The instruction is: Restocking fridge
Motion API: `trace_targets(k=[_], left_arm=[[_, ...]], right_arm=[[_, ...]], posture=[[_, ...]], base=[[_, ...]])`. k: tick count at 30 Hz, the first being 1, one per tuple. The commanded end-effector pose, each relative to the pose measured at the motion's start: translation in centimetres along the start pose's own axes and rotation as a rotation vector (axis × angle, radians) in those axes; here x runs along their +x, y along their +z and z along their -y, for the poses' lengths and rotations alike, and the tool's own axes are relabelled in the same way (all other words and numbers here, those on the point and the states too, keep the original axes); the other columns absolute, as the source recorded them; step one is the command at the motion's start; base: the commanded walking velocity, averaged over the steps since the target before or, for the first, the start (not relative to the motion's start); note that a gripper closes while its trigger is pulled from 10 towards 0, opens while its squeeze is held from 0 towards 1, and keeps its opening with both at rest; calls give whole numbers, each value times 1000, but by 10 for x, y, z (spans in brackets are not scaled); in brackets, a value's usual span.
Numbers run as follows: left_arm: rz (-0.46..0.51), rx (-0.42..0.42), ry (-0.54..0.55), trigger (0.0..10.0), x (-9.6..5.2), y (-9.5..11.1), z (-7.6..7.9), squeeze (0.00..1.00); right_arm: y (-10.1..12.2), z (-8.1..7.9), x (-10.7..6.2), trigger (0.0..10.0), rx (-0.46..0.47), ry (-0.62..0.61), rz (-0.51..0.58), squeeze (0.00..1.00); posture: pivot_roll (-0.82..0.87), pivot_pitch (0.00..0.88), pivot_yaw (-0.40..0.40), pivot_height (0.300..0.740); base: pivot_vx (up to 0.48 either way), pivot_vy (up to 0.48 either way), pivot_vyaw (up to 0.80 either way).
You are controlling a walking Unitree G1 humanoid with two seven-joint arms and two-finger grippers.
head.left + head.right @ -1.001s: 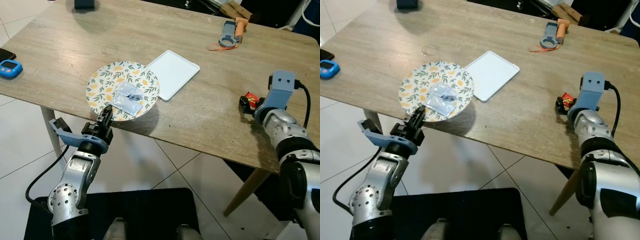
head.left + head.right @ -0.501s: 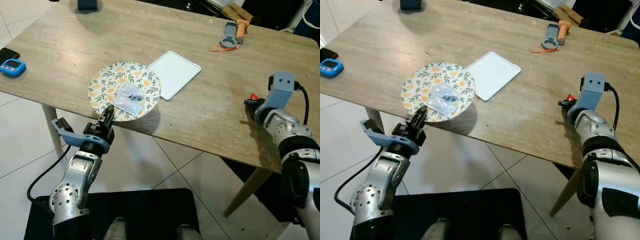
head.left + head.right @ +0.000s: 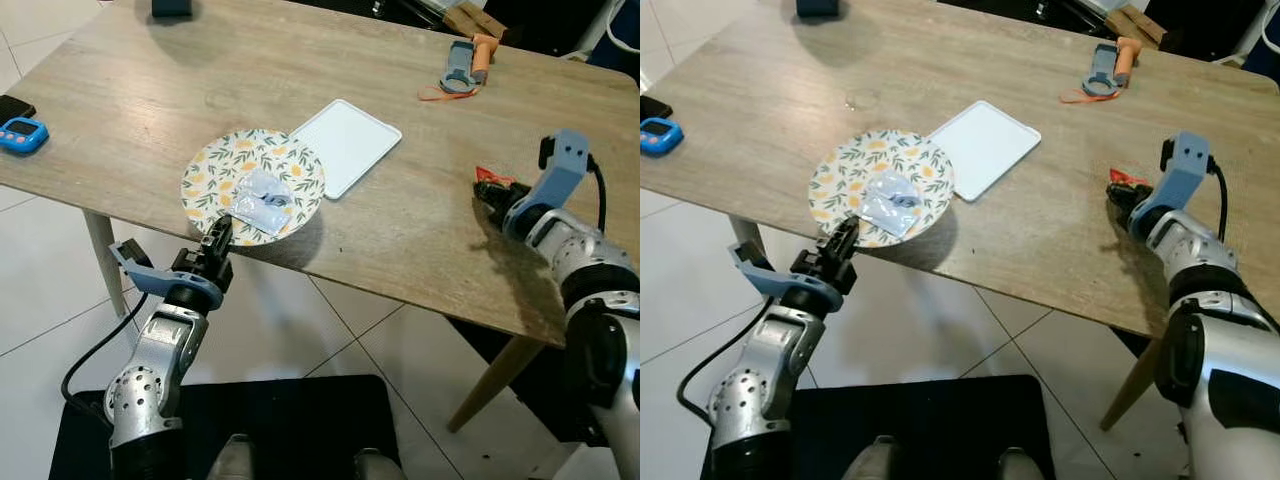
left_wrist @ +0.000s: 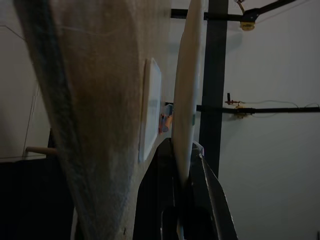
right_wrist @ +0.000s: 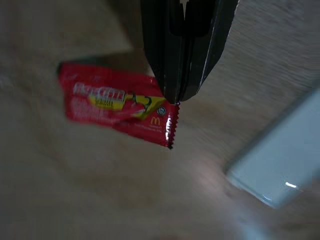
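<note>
A floral plate [image 3: 212,182] is held above the table's near edge with a clear plastic packet [image 3: 263,202] on it. From below the edge, my left gripper [image 3: 220,236] is shut on the plate's near rim; the left wrist view shows the fingers [image 4: 200,175] clamped on that rim [image 4: 187,100]. On the right, my right gripper [image 3: 492,192] is shut on one corner of a red sauce sachet [image 5: 110,107], which hangs just above the wood [image 3: 487,178].
A white tray [image 3: 345,145] lies below and clear of the plate's far right side. A blue and orange tool [image 3: 462,65] lies at the back. A blue timer [image 3: 22,135] and a black phone [image 3: 12,105] sit at the left edge. White floor tiles lie below.
My right gripper has closed on the red sachet, raised it off the table and carried it slightly left. The plate has shifted a little toward the tray with my left gripper.
</note>
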State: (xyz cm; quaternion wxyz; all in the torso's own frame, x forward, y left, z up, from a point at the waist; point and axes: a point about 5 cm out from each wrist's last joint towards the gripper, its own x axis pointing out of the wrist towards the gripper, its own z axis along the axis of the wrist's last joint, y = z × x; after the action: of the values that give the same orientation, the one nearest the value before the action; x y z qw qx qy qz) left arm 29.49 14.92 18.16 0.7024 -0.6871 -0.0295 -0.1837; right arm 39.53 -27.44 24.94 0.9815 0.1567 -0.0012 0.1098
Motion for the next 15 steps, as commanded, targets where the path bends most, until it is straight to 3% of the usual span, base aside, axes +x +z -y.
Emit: trace_targets(k=[1,3,4,5,6,9,12,13,15], left_arm=[[2,-129,49,10000,-12,-24,-21,0],[-2,-133,44,10000,-10,-25,-22,0],[-2,-133,44,10000,-10,-25,-22,0],[-9,-137,41,10000,-8,-27,-23,0],[-14,-139,39,10000,-7,-29,-23,0],[-19,-141,38,10000,-6,-30,-23,0],[-51,-153,30,10000,-1,-38,-24,0],[-51,-153,30,10000,-1,-38,-24,0],[-77,-158,25,10000,3,-44,-24,0]], right_arm=[[15,-2,-5,10000,-8,121,74,0],[21,-9,-7,10000,-12,241,105,0],[21,-9,-7,10000,-12,241,105,0],[25,-20,-9,10000,-25,392,127,0],[27,-25,-10,10000,-27,449,132,0],[27,-30,-11,10000,-35,503,134,0],[23,-51,-14,10000,-67,675,119,0],[23,-51,-14,10000,-67,675,119,0],[21,-66,-17,10000,-73,769,116,0]], posture=[[27,275,1,740],[25,271,1,740],[25,271,1,740],[21,264,2,740],[17,261,3,740],[17,261,3,740],[9,244,7,740],[9,244,7,740],[8,237,8,740]], base=[[0,0,0],[0,0,0],[0,0,0],[0,0,0],[0,0,0],[0,0,0],[0,0,0],[0,0,0],[0,0,0]])
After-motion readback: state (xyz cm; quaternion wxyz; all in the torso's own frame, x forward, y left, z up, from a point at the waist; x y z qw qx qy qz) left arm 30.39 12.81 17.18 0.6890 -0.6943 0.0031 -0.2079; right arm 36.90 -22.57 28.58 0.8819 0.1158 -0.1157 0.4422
